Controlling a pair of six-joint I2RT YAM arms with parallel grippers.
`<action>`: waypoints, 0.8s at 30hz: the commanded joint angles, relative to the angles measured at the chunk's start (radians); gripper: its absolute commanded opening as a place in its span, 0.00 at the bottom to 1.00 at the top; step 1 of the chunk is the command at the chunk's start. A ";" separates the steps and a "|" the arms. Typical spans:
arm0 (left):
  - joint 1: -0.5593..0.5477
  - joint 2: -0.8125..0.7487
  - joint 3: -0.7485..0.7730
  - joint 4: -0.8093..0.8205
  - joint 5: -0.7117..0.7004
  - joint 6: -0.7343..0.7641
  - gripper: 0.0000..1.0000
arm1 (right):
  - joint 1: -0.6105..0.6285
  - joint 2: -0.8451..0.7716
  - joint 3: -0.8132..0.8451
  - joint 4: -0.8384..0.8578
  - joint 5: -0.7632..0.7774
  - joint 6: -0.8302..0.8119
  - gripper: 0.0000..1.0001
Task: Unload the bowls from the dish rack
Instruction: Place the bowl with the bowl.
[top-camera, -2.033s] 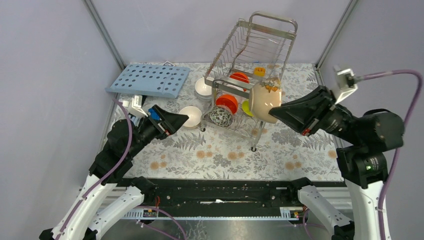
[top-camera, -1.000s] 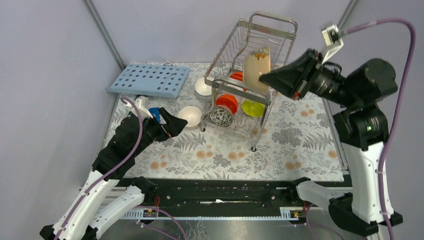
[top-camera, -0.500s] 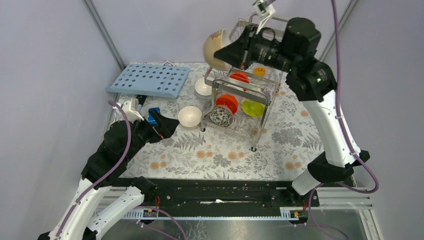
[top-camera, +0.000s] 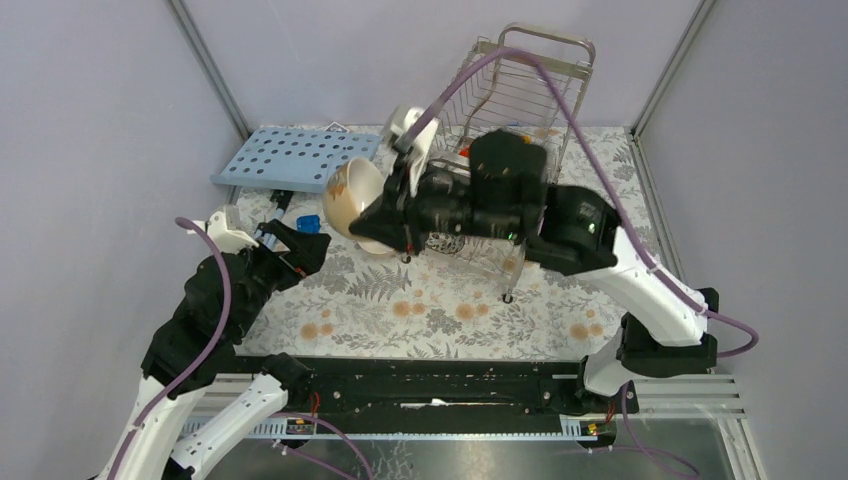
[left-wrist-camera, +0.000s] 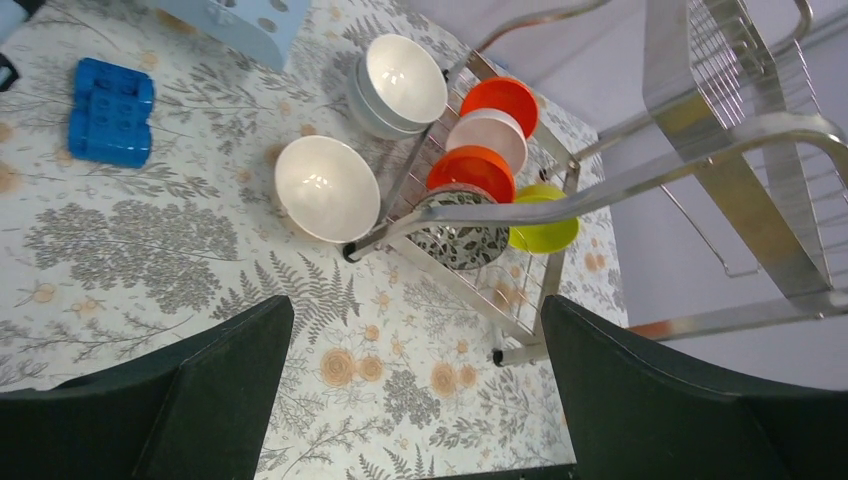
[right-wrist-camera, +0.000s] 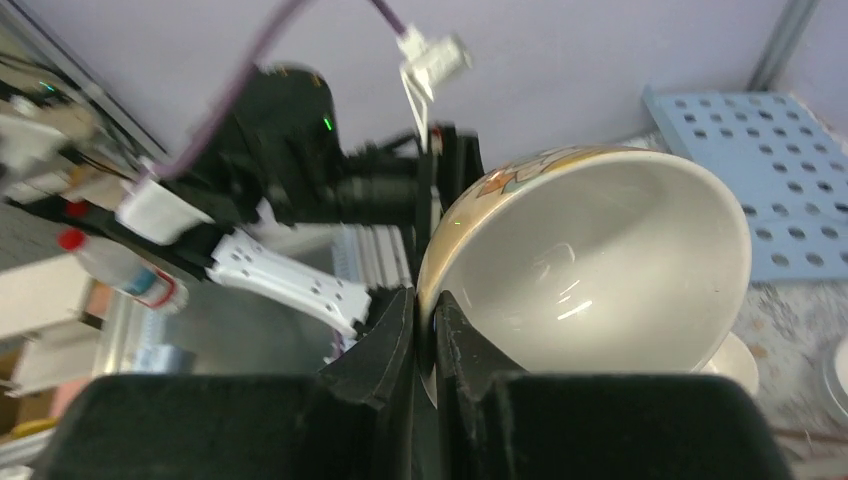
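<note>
Bowl check: cream-beige bowl (right-wrist-camera: 600, 270) pinched at rim between shut fingers of my right gripper (right-wrist-camera: 427, 310), tilted, held in air left of dish rack (top-camera: 530, 75), over white bowl (left-wrist-camera: 326, 188) on table. My left gripper (left-wrist-camera: 415, 305) spread wide, empty, hovering near blue block (left-wrist-camera: 110, 110). I see orange-red bowls (left-wrist-camera: 470, 170), speckled bowl (left-wrist-camera: 460, 240), lime-green bowl (left-wrist-camera: 545, 230) in rack.

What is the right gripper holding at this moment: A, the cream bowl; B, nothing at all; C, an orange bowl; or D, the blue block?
A: in the right wrist view the right gripper is pinched shut on the rim of the cream bowl.
</note>
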 joint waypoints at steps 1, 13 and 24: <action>0.002 -0.004 0.063 -0.041 -0.118 -0.041 0.99 | 0.135 -0.088 -0.147 0.065 0.279 -0.141 0.00; 0.002 -0.020 0.016 0.005 -0.118 -0.064 0.99 | 0.408 -0.277 -0.663 0.166 0.755 -0.211 0.00; 0.002 -0.149 -0.167 0.108 0.168 0.088 0.99 | 0.491 -0.455 -1.124 0.211 0.855 -0.198 0.00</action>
